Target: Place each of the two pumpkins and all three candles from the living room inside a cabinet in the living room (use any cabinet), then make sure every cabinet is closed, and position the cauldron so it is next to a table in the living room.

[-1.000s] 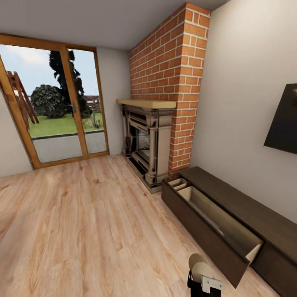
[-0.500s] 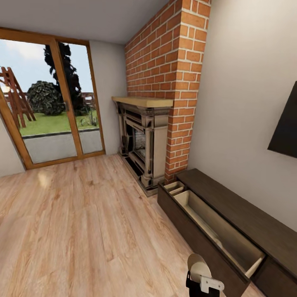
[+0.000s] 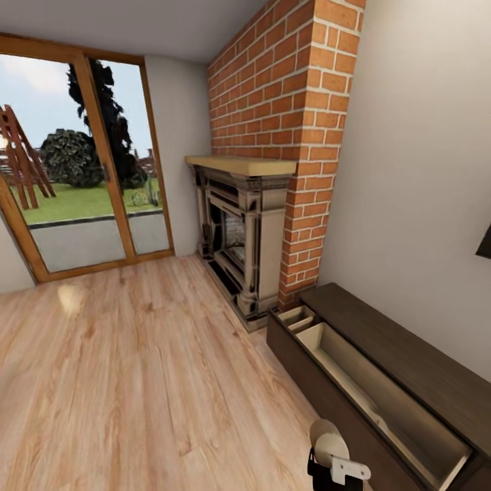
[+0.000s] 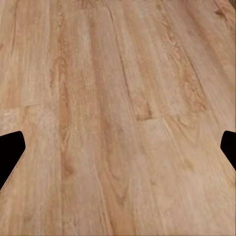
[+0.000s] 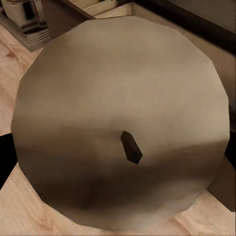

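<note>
A stubby beige candle (image 3: pixel 327 435) with a dark wick sits in my right gripper (image 3: pixel 331 465), which is shut on it at the bottom of the head view. Up close, the candle's top (image 5: pixel 123 123) faces the right wrist camera. The long dark brown cabinet (image 3: pixel 409 354) runs along the right wall, just right of the candle. Its big drawer (image 3: pixel 382 392) is pulled open and shows a pale inside. A smaller open compartment (image 3: pixel 296 317) lies at its far end. My left gripper (image 4: pixel 120 152) hangs open over bare floor. The pumpkins, the cauldron and the table are out of view.
A brick chimney with a stone fireplace (image 3: pixel 242 232) stands beyond the cabinet's far end. Glass patio doors (image 3: pixel 82 184) fill the far left wall. Wooden floor (image 3: pixel 136 382) stretches wide to the left of the cabinet. A dark screen corner (image 3: pixel 485 244) pokes in at the right edge.
The whole head view has shifted: the camera has moved nearer the cabinet and fireplace, and the wall screen has slid almost out at the right. The candle stays in my right gripper.
</note>
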Robot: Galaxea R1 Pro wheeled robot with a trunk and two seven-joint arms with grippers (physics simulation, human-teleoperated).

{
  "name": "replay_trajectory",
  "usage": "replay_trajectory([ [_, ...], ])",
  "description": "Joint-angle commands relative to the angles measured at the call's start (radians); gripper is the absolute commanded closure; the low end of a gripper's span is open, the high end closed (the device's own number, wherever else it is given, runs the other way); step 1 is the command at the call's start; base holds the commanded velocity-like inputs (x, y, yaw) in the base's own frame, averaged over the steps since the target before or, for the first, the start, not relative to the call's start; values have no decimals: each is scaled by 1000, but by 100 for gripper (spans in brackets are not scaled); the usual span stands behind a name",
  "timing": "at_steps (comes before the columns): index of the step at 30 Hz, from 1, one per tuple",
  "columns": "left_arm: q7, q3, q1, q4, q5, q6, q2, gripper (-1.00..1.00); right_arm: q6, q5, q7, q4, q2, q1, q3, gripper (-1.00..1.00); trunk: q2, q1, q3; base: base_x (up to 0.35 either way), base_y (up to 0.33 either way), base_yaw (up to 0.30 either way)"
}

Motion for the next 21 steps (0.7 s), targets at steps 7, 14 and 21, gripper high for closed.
replay_trajectory([
  [7, 8, -7, -2, -3, 0, -6, 2, -100, -1, -1, -7, 0, 0, -1, 10, 100, -1, 1, 5, 301, 218, -179],
  [14, 8, -7, -2, -3, 0, -6, 2, -100, -1, 3, 35, 2, -1, -1, 10, 100, -1, 1, 7, 297, 228, -57],
  [21, 9, -7, -2, -3, 0, -6, 2, -100, -1, 0, 103, 3, -1, 0, 9, 100, -1, 1, 7, 294, 230, 0],
])
